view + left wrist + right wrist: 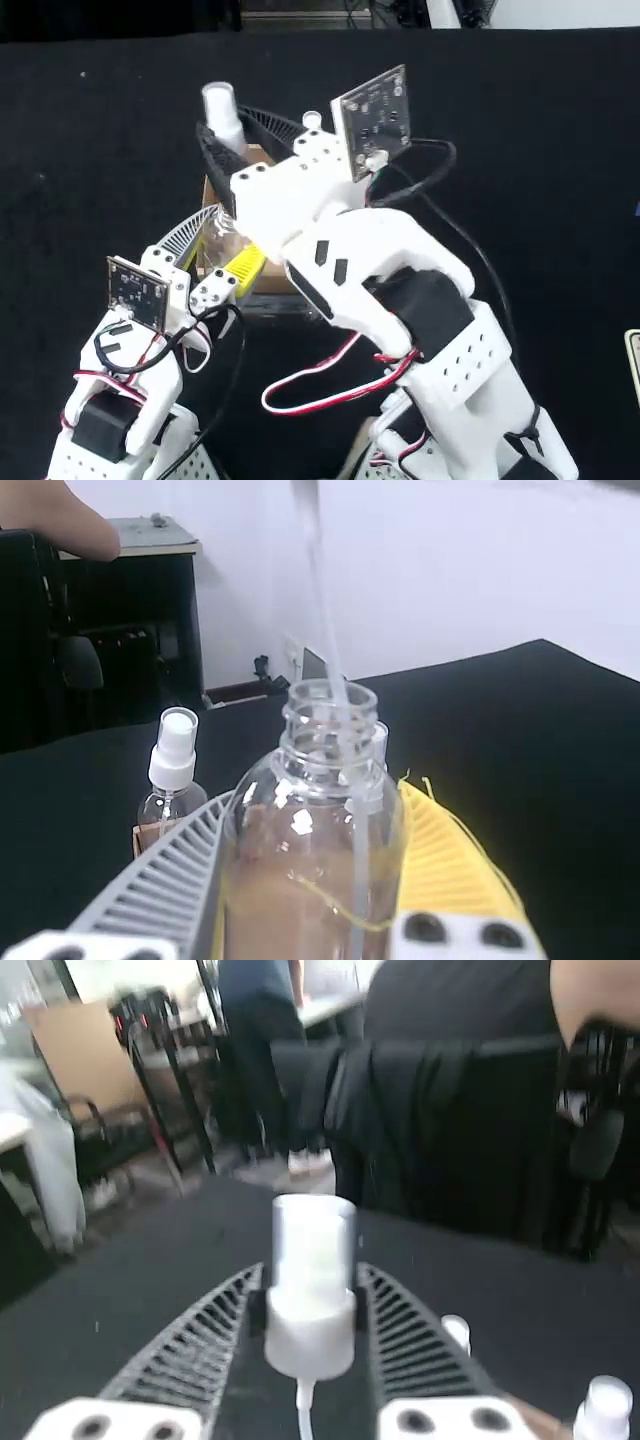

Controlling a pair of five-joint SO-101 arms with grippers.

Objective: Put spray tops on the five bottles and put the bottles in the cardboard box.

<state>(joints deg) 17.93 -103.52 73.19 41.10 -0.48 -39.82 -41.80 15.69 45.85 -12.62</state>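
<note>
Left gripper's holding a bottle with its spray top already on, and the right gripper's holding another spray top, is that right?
Not quite: the left wrist view shows the bottle in the left gripper with an open neck, only a thin tube dipping in. The right gripper does hold a spray top.

Surface: 1 table (110, 120) under a black cloth, spanning the high view from side to side; the same dark top shows in the left wrist view (520, 700) and the right wrist view (150, 1290).
Far edge: a straight line along the top of the high view.
Cardboard box: brown (262, 157), standing on the cloth near the middle, largely covered from above; a strip of its wall shows in the left wrist view (148, 832).
Right edge: 1 pale flat object (633, 362), cut off by the frame, well apart from the box; cannot tell what it is.
Blue bit: 1 small scrap (637, 208) farther back at that edge, too little visible to name.
Near side: 2 white arms, the left arm (120, 400) and the right arm (400, 300), in front of the box.
</note>
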